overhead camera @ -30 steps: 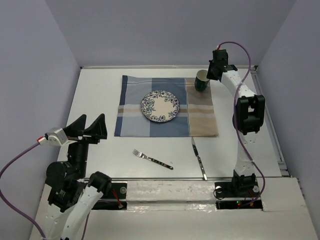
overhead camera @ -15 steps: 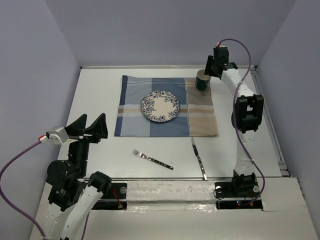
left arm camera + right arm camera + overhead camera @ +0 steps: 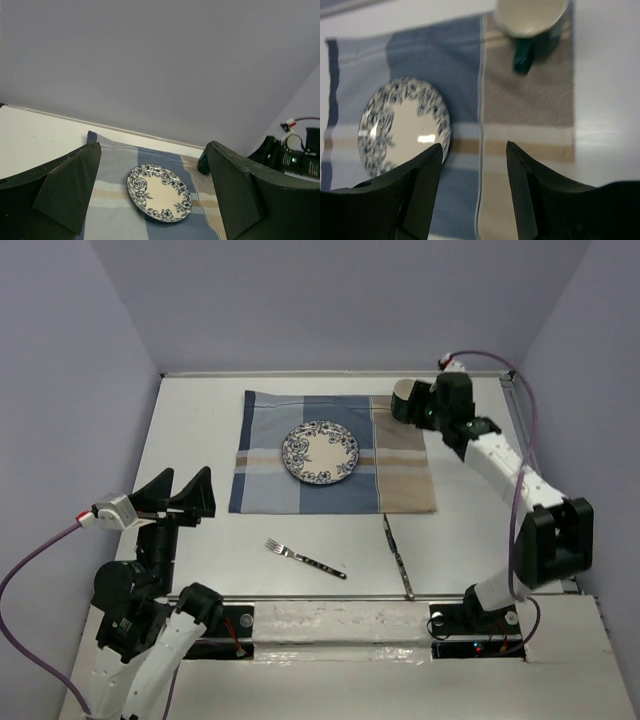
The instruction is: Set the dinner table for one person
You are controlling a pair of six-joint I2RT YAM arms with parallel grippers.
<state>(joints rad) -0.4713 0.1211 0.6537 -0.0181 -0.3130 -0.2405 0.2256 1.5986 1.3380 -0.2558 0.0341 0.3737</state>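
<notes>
On the white dinner table [image 3: 190,440] lies a blue-and-tan plaid placemat [image 3: 270,475] with a blue-flowered plate [image 3: 320,452] in its middle. A dark green mug [image 3: 402,400] stands upright on the mat's far right corner. My right gripper [image 3: 420,412] hovers just near-right of the mug, open and empty. In the right wrist view the gripper [image 3: 473,146] is above the mat, with the mug [image 3: 532,15] beyond it and the plate [image 3: 402,125] to the left. My left gripper [image 3: 182,495] is raised at the near left, open and empty, facing the plate [image 3: 159,192].
A fork [image 3: 305,558] and a knife [image 3: 397,558] lie on the bare table in front of the placemat, near the front edge. Lavender walls close in the table on three sides. The right arm [image 3: 295,157] shows at the edge of the left wrist view.
My right gripper has opened beside the mug, which stays on the mat's corner. The gripper rose a little as the arm swung outward. The left arm has not moved.
</notes>
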